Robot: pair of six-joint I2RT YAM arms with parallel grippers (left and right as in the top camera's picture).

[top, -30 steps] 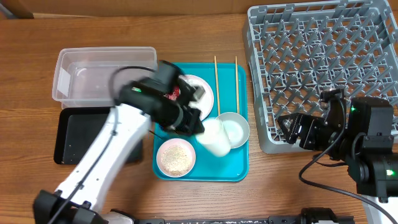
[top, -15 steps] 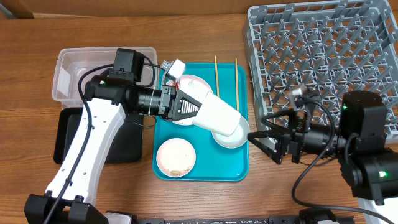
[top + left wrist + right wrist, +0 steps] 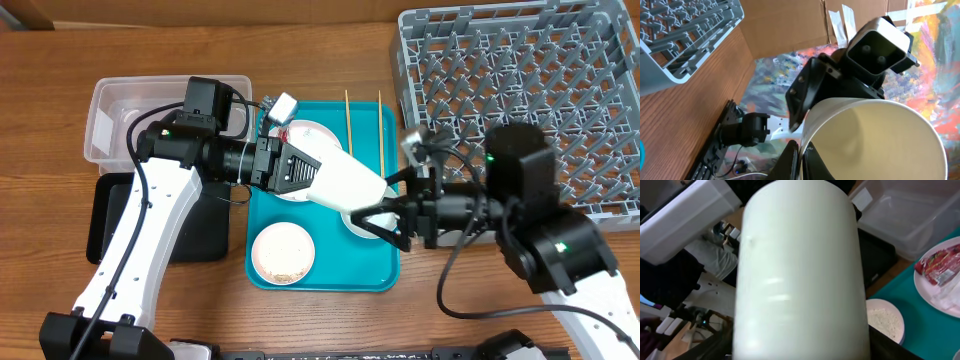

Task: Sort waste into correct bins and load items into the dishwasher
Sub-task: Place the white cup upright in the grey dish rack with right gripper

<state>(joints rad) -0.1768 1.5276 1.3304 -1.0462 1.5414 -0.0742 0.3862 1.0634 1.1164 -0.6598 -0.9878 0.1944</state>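
My left gripper (image 3: 303,177) is shut on the rim of the small white cup (image 3: 348,186) and holds it on its side above the teal tray (image 3: 330,276). In the left wrist view its jaws (image 3: 801,161) pinch the cup's rim (image 3: 875,140). My right gripper (image 3: 381,212) is open, with its fingers on either side of the cup's base; the cup (image 3: 800,265) fills the right wrist view. A plate (image 3: 318,132) holds the red-and-white wrapper (image 3: 938,262) and tissue. A small plate of rice scraps (image 3: 283,252), a partly hidden bowl (image 3: 372,228) and two chopsticks (image 3: 348,115) lie on the tray.
The grey dish rack (image 3: 520,90) stands at the back right. The clear tub (image 3: 120,125) is at the back left, with the black tray (image 3: 115,215) in front of it, partly under my left arm. The table is wooden.
My left gripper lifted the cup off the tray and turned it sideways. My right arm swung left from beside the rack, and its open fingers now straddle the cup's base.
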